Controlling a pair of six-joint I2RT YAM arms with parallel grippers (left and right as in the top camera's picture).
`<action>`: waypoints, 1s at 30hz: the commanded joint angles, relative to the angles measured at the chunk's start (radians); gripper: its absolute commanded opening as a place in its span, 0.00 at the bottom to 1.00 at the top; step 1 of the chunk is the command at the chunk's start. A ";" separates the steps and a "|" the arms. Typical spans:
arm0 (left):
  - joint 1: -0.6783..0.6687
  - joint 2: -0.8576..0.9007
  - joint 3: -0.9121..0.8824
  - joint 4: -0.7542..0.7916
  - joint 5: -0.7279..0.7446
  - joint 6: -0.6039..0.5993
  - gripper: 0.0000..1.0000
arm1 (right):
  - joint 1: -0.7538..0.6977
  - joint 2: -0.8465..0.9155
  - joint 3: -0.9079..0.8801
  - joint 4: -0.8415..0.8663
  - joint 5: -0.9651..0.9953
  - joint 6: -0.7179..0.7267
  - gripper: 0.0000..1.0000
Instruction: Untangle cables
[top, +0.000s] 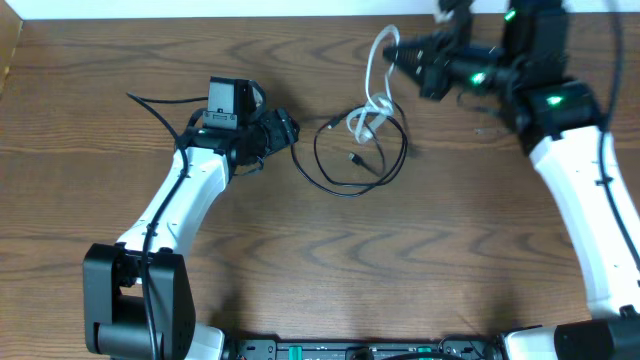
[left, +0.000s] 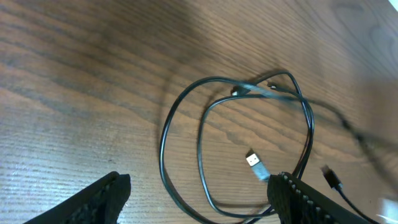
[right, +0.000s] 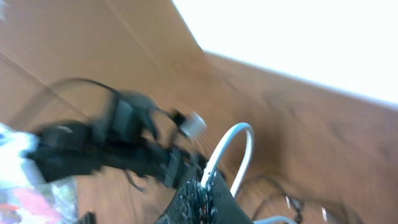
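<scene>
White cable (top: 372, 82) rises off the counter (top: 420, 270), clamped in right gripper (top: 398, 52) jaws, tangled with looped black cable (left: 162, 146); left gripper (top: 288, 128) jaws apart beside it.

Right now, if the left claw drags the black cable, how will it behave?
Probably floppy: the black cable lies in loose loops. Looks thin and light, so it should slide, not roll. It crosses the white cable, so it may snag there.

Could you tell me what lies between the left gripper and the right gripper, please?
The overhead view shows the black cable in a loop and the white cable between the left gripper and the right gripper; the white one runs up into the right gripper.
</scene>
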 joint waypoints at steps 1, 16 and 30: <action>-0.014 0.009 0.011 0.002 0.011 0.036 0.76 | -0.025 -0.012 0.095 -0.001 -0.132 0.056 0.01; -0.020 0.010 0.011 0.003 -0.020 0.036 0.76 | -0.033 0.134 0.106 -0.455 0.548 0.000 0.01; -0.020 0.010 0.011 -0.008 -0.019 0.036 0.76 | -0.068 0.317 0.106 -0.454 0.668 -0.087 0.78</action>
